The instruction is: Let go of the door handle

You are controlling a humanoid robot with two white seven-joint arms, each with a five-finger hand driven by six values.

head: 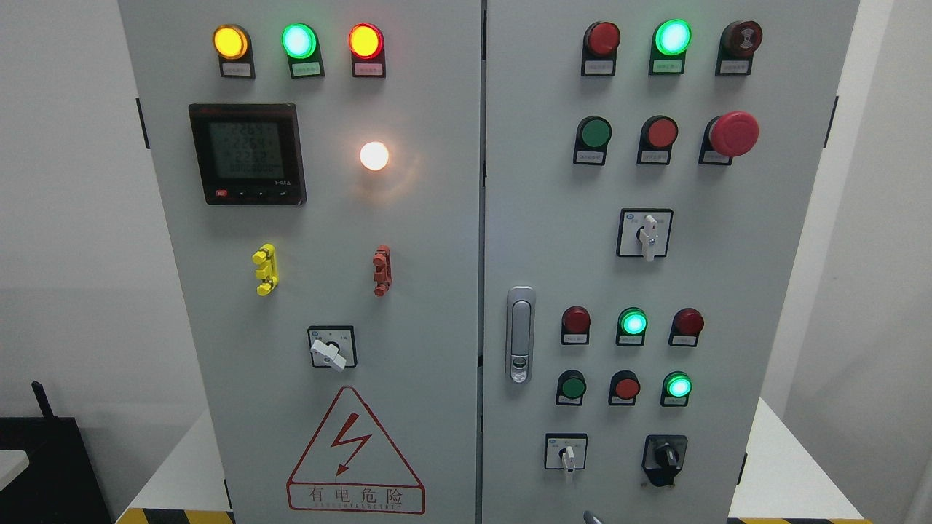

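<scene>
Hand status: only a small grey tip point(591, 518) shows at the bottom edge, at 6 o'clock, right of centre. It cannot be told which arm it belongs to, nor whether that hand is wide, narrow or holding anything. It is well apart from the door handle.

The door handle point(520, 333) is a silver, upright, recessed swing type. It sits on the left margin of the right door point(553, 182), just right of picture centre and slightly below it. Nothing touches it. The seam between the doors point(481, 218) runs just beside it at 9 o'clock.

At 3 o'clock of the handle is a row of three indicators: red, lit green point(633, 322), red. Below that row, toward 4 o'clock, are a green button, a red button and a second lit green lamp. At 5 o'clock are a white-knob selector point(566, 455) and a black-knob selector point(664, 458). At 1 o'clock is another white selector switch point(644, 234); farther up is a red mushroom stop button point(734, 133).

On the left door point(437, 306), at 10 o'clock of the handle, a white lamp point(374, 156) glows beside a digital meter point(246, 153). Amber, green and red lamps are lit along the top. A yellow clip point(266, 269) and a red clip point(381, 270) sit at mid height. A rotary switch point(331, 349) lies at 9 o'clock, and a red warning triangle point(354, 455) at 7 o'clock.
</scene>
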